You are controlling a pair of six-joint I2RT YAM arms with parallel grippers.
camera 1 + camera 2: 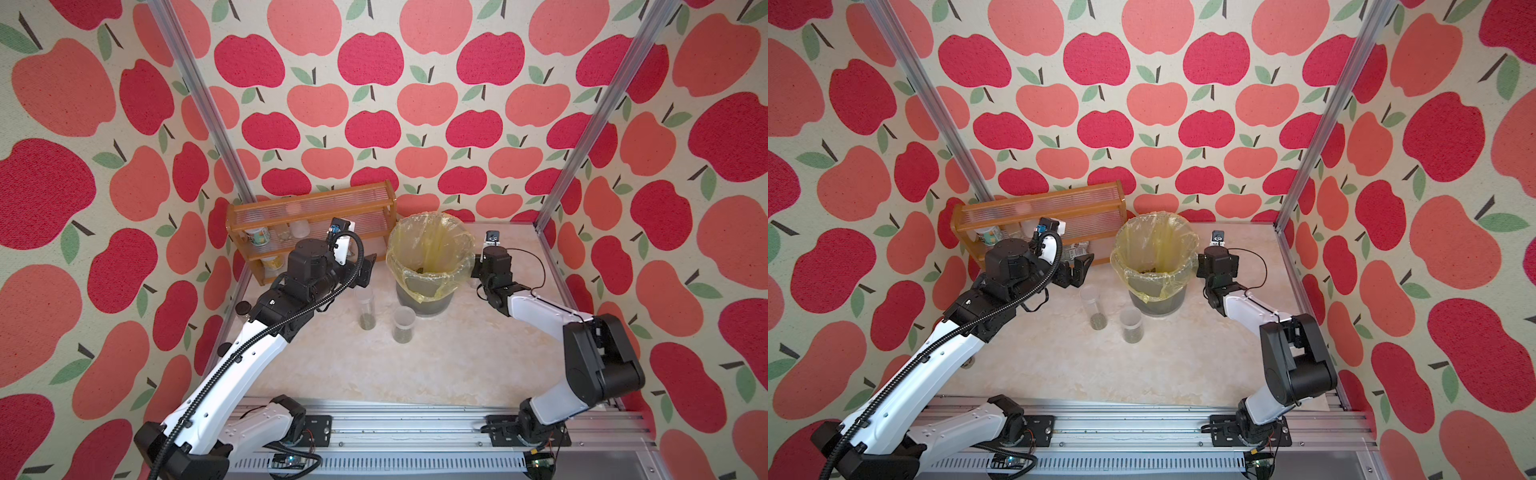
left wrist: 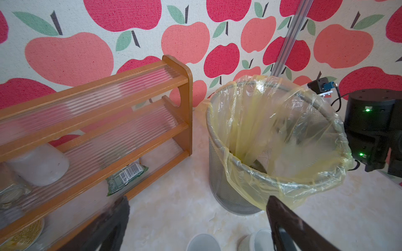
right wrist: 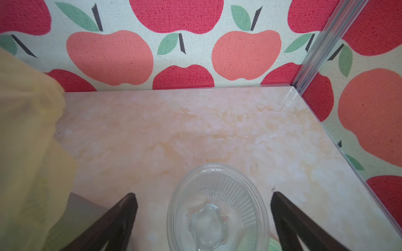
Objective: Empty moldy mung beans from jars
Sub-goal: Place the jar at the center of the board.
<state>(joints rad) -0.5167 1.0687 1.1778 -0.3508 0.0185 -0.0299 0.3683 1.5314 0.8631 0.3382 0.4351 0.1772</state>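
**A:** What is carried by the tabletop [image 1: 415,374], largest first?

**B:** A wire-mesh bin [image 1: 424,305], lined with a yellow bag [image 1: 432,232], is set near the back edge, about midway along it. A wide ribbed glass jar [image 3: 217,189] is seen just beside it, on the side of the back right corner; no beans are made out in it. A tall narrow jar [image 1: 365,303] and a shorter jar [image 1: 404,326] are stood in front of the bin, toward the tabletop's middle, near each other but apart. A small heap of mung beans [image 1: 367,322] is held at the bottom of each.

**A:** And the grippers?

**B:** The right gripper [image 3: 202,195] is spread wide on either side of the wide jar; nothing is clasped and no contact is seen. The left gripper [image 2: 196,198] is likewise spread wide and empty, between the two narrow jars and the back edge.

**A:** How are the jars expected to handle?

**B:** Stiff, smooth and probably slippery walls are judged, and little weight is added by the beans. The tall one is likely tipped easily. A hold across the middle of the wall, below the rim, is advised. No lids are fitted.
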